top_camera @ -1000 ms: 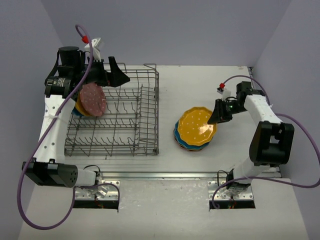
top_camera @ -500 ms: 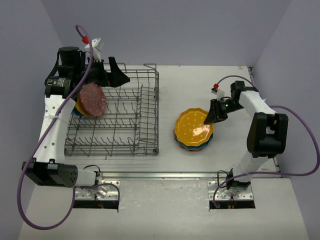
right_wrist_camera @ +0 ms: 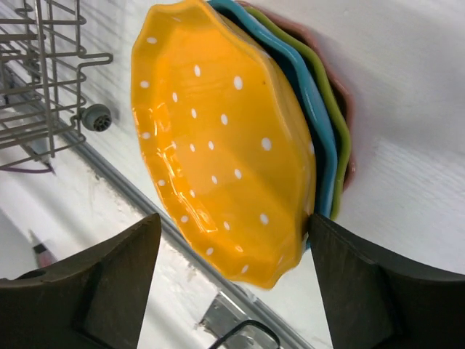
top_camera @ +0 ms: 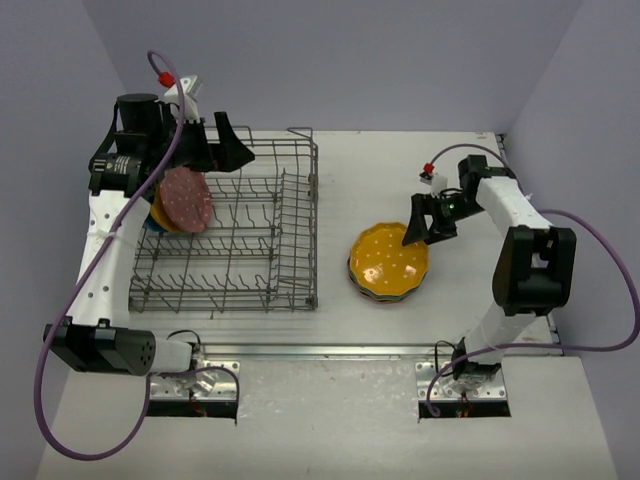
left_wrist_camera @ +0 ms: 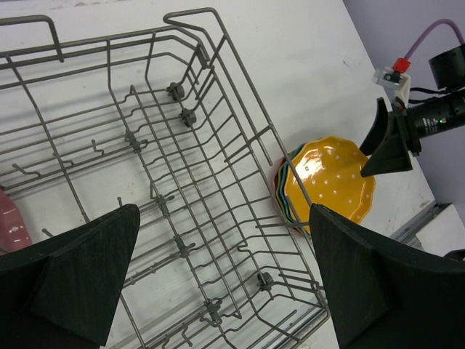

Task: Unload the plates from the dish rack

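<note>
The grey wire dish rack (top_camera: 300,200) stands at the left. A pink-red dotted plate (top_camera: 186,198) stands upright in its left end, with an orange-yellow one (top_camera: 153,213) partly hidden behind it. My left gripper (top_camera: 225,150) hangs open over the rack's far left corner, holding nothing. To the right of the rack, an orange-yellow dotted plate (top_camera: 390,258) lies on top of a stack of plates. In the right wrist view the blue (right_wrist_camera: 320,131), lime (right_wrist_camera: 338,138) and pink (right_wrist_camera: 349,123) rims show beneath it. My right gripper (top_camera: 420,228) is open at the stack's far right edge, jaws either side of the orange plate's rim.
The rack's upright tines (left_wrist_camera: 182,174) and raised wire sides fill the left wrist view. The table's metal front rail (top_camera: 330,350) runs just near of the rack and the stack. Grey walls close in the left, back and right.
The right gripper lowered the tilted orange plate flat onto the stack and opened, letting it go. The left arm has not moved.
</note>
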{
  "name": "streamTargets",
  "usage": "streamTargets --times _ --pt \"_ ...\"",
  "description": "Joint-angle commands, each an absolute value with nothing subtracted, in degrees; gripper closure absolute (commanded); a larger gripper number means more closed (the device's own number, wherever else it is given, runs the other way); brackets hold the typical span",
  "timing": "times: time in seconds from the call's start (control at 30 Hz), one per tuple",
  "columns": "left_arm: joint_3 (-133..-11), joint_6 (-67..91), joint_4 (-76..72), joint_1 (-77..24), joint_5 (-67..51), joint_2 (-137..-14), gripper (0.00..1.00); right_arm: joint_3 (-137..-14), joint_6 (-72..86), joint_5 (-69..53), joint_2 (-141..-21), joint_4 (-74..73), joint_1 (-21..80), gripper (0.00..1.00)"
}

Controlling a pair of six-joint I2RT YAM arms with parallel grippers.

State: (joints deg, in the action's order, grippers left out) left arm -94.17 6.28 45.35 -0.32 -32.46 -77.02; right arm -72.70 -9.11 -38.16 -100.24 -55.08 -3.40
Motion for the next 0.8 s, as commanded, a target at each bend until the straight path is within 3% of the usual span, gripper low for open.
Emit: streamTargets --times 0.0,0.17,0.27,0.4,0.77 --pt "-94.92 6.4 44.46 0.0 -28.74 -74.76 0.0 -78.86 -9.96 -33.45 -96.35 -55.86 -2.81 0.18" --pt "-95.6 6.09 44.56 0.0 -22.7 -73.68 0.0 -85.38 -10.37 -25.78 -94.3 -55.43 -2.81 0.14" --pt "-96.52 5.09 45.32 0.0 -9.48 -73.41 0.0 -88.09 -10.15 -21.9 -92.35 -54.5 -2.84 0.12" --pt "-97.58 3.36 47.74 2.56 1.28 -75.35 0.0 -89.36 -8.99 -20.57 -89.16 -52.4 -2.81 0.02" --pt "-97.68 -2.22 51.86 12.39 -8.88 -84.93 0.1 -83.2 -4.59 -25.3 -82.79 -47.43 -1.16 0.01"
